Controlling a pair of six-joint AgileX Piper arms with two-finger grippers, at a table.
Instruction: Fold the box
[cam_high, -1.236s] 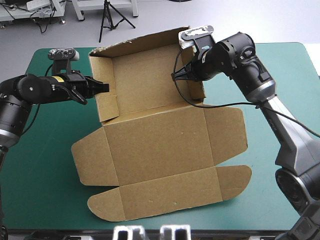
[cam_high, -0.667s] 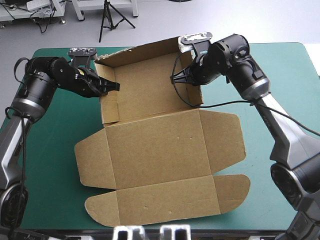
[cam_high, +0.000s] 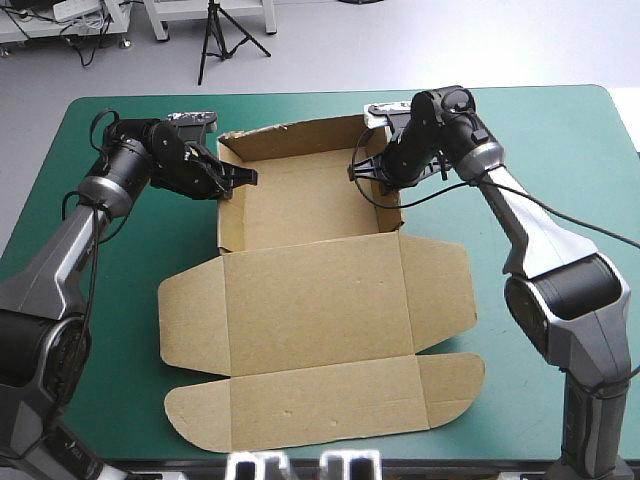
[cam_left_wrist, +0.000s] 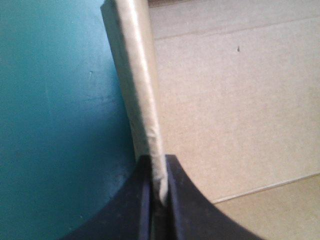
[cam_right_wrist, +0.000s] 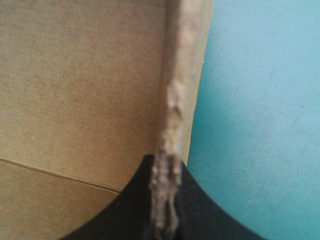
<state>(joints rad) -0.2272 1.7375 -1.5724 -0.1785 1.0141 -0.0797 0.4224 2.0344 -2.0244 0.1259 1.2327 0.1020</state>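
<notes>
High view has the brown box (cam_high: 315, 290) being lowered just above the middle of the teal-green surface (cam_high: 540, 140), partly formed. Its far half stands as a tray, with the back wall (cam_high: 290, 137) and both side walls raised, while the lid (cam_high: 320, 330) and its flaps lie flat nearer the robot, not yet tucked. Left jaws clench the left wall (cam_left_wrist: 142, 100), and right jaws clench the right wall (cam_right_wrist: 182, 75). No label or writing shows on the board.

We look forward and down on the whole worktop (cam_high: 565, 130) from above and behind. Our wrist cameras peer closely along the raised side walls of the box (cam_high: 320, 300), also seen from overhead.
</notes>
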